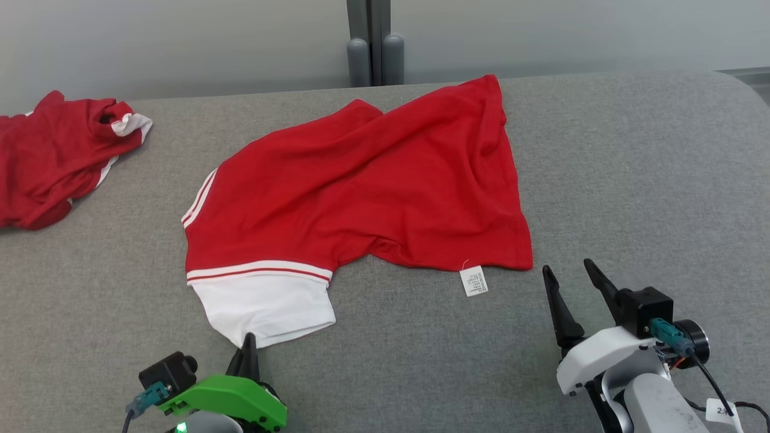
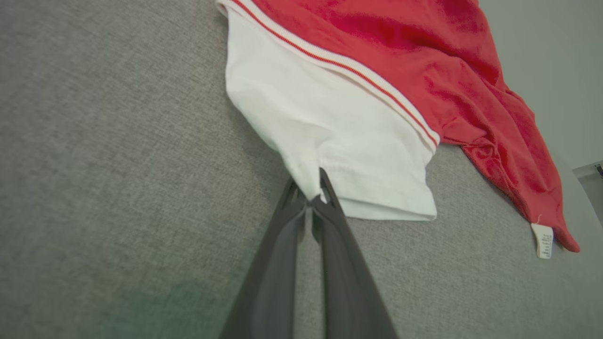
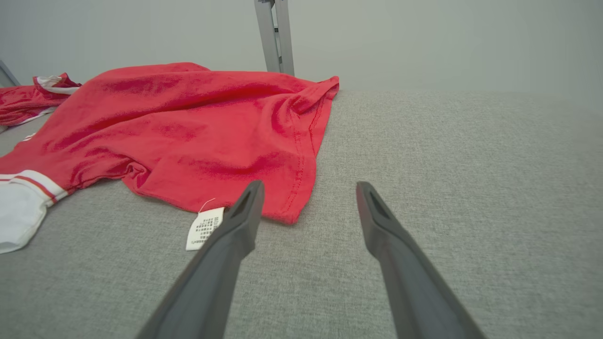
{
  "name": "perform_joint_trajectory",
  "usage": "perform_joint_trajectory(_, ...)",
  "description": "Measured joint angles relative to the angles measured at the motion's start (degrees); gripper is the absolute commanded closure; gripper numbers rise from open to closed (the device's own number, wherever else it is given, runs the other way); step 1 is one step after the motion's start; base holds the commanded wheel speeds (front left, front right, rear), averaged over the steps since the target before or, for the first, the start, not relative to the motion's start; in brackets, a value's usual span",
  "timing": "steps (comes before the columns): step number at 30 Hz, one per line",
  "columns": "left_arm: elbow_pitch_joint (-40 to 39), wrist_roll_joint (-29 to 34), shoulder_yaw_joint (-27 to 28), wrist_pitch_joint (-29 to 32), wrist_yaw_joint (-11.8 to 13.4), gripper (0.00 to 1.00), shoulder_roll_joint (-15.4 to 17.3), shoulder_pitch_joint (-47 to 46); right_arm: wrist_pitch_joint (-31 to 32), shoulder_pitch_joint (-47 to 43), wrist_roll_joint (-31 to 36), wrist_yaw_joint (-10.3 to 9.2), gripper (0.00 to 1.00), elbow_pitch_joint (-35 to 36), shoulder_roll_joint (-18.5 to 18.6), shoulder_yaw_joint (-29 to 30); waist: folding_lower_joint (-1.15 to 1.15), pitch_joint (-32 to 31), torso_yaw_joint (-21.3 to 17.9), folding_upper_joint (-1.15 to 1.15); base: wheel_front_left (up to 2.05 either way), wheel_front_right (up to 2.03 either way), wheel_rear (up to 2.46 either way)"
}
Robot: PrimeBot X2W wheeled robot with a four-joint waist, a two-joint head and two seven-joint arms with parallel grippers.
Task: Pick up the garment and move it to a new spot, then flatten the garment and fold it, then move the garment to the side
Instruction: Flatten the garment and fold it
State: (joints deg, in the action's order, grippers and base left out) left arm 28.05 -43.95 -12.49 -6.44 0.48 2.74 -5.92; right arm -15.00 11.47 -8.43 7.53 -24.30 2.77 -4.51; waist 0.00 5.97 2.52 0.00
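On the middle of the grey cushion lies the red garment, rumpled. Toward the cushion's near edge the left gripper is clamped on the garment's white cuff; the right gripper sits over the cushion, fingers spread, empty.

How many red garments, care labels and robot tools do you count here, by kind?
Red garments: 2, middle T-shirt, crumpled garment at left.
White care label: 1.
Tools: 2, left tool, right tool.
Total: 5.
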Motion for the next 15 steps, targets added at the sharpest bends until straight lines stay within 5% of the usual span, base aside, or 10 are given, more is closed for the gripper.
perform_joint_trajectory(15, -6.94, 1.13, -0.63, -4.81, -1.92, 1.0, 0.4, -1.55, 1.78, 15.74, -3.55, 0.0, 0.0, -24.79, 0.02, -2.08, 0.0, 2.31, 3.73, 0.0, 0.0, 0.0, 0.0)
